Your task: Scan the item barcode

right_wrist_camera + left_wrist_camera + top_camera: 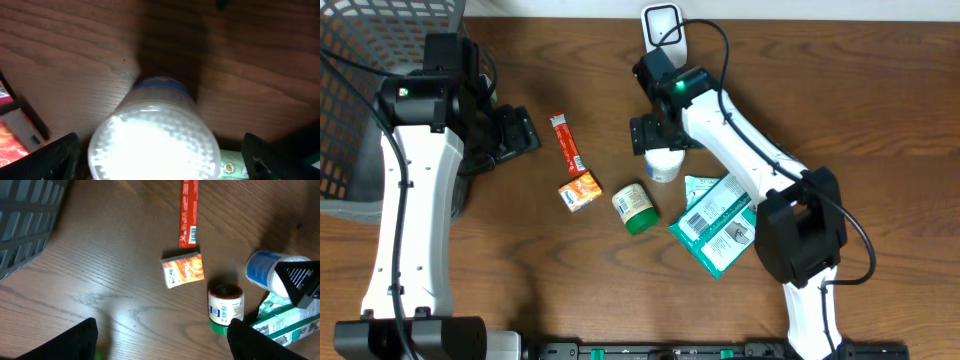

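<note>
Right claw (161, 159) spread wide astride the white bottle (152, 132), which stands upright, cap up

Worktop (560, 290): dark wood grain, smooth, slight sheen. Bottle (155, 140): white plastic, dimpled top, glare. Red stick sachet (189, 210): glossy film. Green pouch (715, 225): glossy film. Basket (360, 60): matt grey plastic lattice.

Soft, even light on the brown table (570, 280); right wrist view blurred, glare bleaching the white bottle (152, 145) at lower centre, dark shadow above
</note>
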You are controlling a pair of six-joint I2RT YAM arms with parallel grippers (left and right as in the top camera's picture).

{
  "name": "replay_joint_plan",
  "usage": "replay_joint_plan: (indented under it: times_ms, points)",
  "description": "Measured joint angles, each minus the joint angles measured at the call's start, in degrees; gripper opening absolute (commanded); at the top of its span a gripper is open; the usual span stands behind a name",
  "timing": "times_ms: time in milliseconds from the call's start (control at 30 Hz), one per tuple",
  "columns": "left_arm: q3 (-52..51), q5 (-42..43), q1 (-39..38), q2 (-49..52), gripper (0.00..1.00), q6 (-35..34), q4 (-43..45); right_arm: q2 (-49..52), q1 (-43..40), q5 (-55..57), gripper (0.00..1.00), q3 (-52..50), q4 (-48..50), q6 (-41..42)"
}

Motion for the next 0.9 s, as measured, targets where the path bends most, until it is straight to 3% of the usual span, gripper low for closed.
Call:
replay_joint_plan:
  times_ms: [900]
  points:
    - [0.00, 0.00, 0.00, 0.00, 0.84, 0.00, 0.00, 0.11, 1.40, 1.33, 0.99, -3.93, 2.05, 0.00]
